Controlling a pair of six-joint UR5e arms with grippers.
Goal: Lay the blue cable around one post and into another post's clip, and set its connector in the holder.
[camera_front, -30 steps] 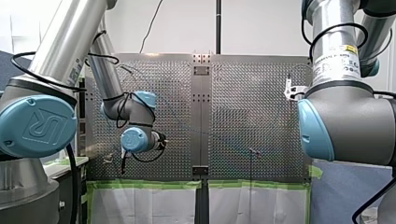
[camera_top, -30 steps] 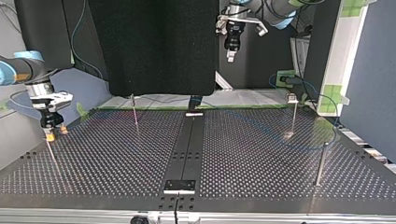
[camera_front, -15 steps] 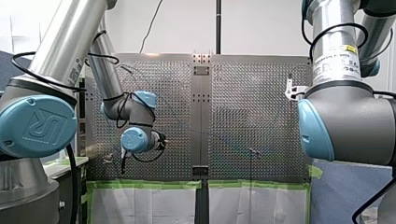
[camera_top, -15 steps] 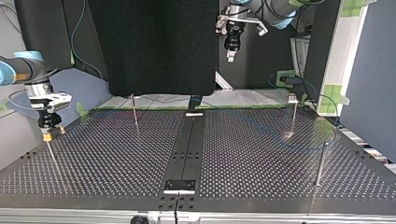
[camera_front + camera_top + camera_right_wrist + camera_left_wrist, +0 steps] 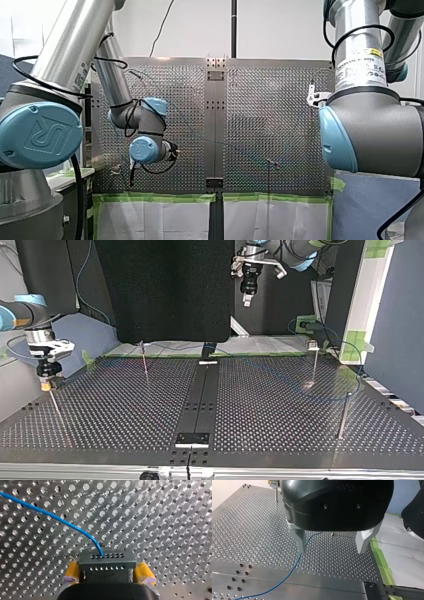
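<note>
In the right wrist view a dark connector (image 5: 107,561) sits squarely between my right gripper's (image 5: 107,578) yellow pads (image 5: 71,573), which press on its two ends. The blue cable (image 5: 55,517) leaves the connector and runs away over the perforated plate. Seen in the top view, my right gripper (image 5: 46,384) hangs just over a thin post (image 5: 55,407) at that view's left. My left gripper (image 5: 331,551) is open with nothing between its fingers, and the cable (image 5: 287,576) passes on the plate beneath one finger. It hangs high at the back in the top view (image 5: 248,299).
Other thin posts stand on the plate: one at the back left (image 5: 144,357), one with a clip on top at the back right (image 5: 314,360), one at the front right (image 5: 342,415). The cable (image 5: 300,390) curves faintly across the right half. A dark strip (image 5: 200,400) divides the table.
My right gripper has shifted a little toward the top view's left, staying over the thin post. My left arm has not moved.
</note>
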